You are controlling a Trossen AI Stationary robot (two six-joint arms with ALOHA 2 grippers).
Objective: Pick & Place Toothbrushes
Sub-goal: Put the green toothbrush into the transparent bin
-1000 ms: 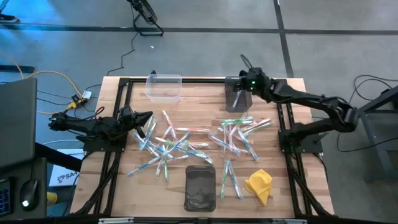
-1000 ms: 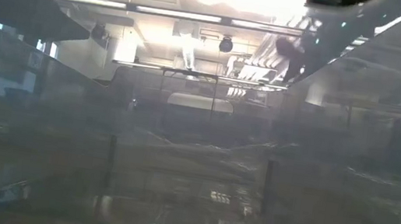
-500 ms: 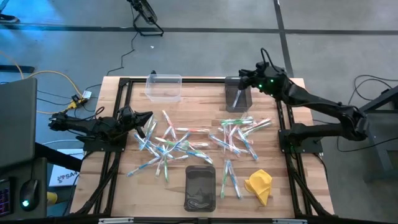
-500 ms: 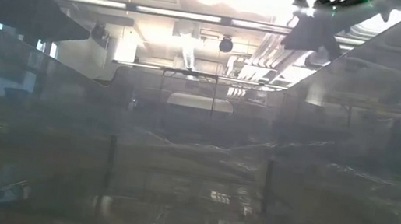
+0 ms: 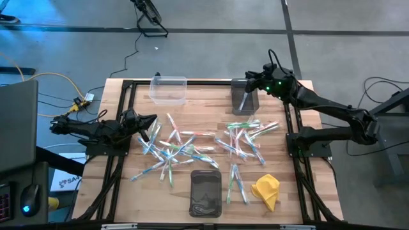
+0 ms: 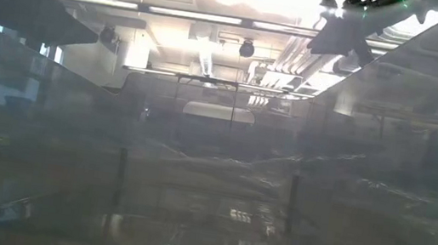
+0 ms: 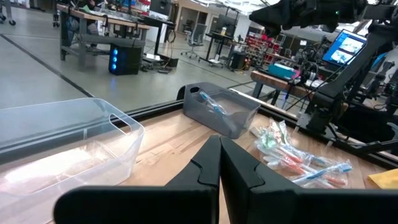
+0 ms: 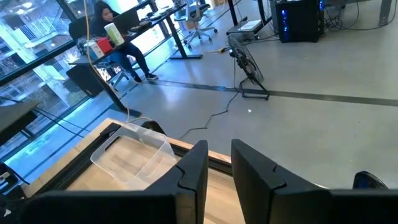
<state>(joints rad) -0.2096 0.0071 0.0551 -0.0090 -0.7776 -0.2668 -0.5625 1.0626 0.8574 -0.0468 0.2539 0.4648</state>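
Many toothbrushes lie on the wooden table in two loose heaps, one left of centre point(image 5: 171, 148) and one right of centre point(image 5: 245, 136); a few more lie near the front point(image 5: 236, 185). One toothbrush point(image 5: 243, 101) leans inside the grey bin point(image 5: 244, 96) at the far right, and it also shows in the left wrist view point(image 7: 211, 104). My right gripper point(image 5: 251, 82) hangs above that bin's far side, open, with nothing between its fingers point(image 8: 219, 163). My left gripper point(image 5: 150, 122) stays shut at the table's left edge, close beside the left heap point(image 7: 219, 163).
A clear bin point(image 5: 169, 89) stands at the far left. A dark bin point(image 5: 206, 193) sits at the near edge, with a yellow cloth point(image 5: 266, 190) to its right. The black frame rails point(image 5: 291, 128) run along the table's sides.
My right gripper has risen from just over the grey bin and drawn back a little toward the table's right edge, tipping from pointing down toward level. The toothbrush in the bin has stayed where it was.
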